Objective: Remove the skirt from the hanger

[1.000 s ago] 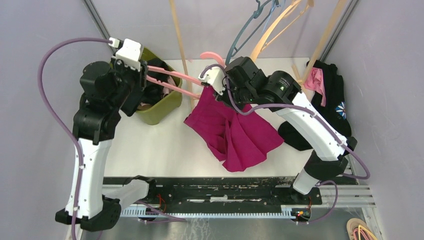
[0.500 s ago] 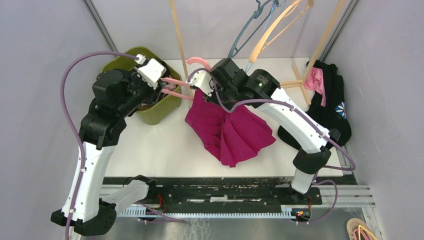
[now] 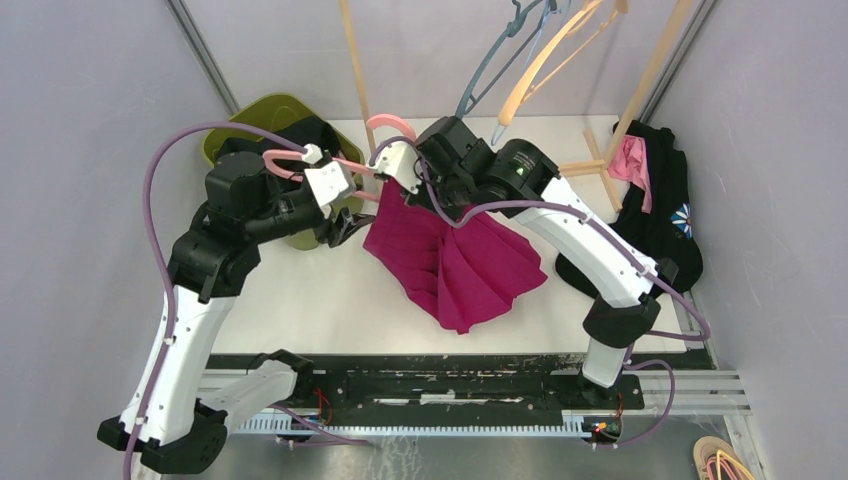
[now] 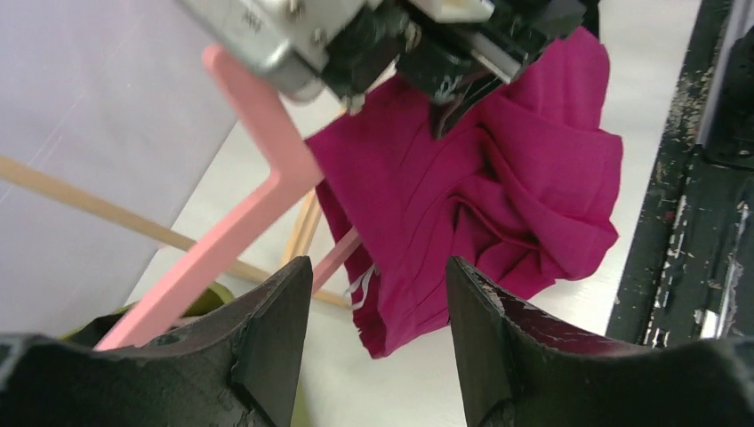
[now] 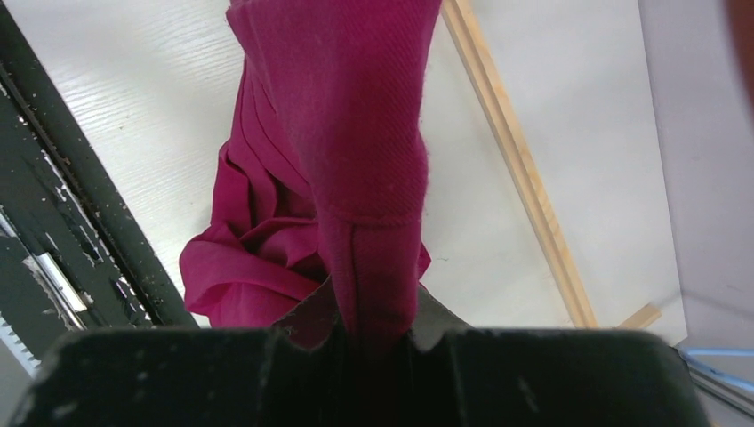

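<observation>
Two-handed step, top view: the skirt [image 3: 455, 265] drapes down from the pink hanger [image 3: 385, 125]. Left wrist view: my left gripper [image 4: 378, 276] gapes wide, empty, facing the skirt's cloth. Right wrist view: my right gripper [image 5: 373, 329] pinches the skirt's waistband. Best to clasp the hanger firmly, then draw the cloth off steadily.

skirt [image 3: 450, 260]: magenta woven cloth, matt, soft pleated folds | hanger [image 4: 267, 142]: pink plastic, smooth, satin | counter [image 3: 320, 290]: white, matt, faint wood grain | bin [image 3: 262, 105]: olive plastic, smooth | rack [image 3: 352, 60]: bare pale wood | rail [image 3: 430, 372]: black metal, paint chipped | left gripper [image 4: 375, 276]: black, matt, rough-scuffed
</observation>
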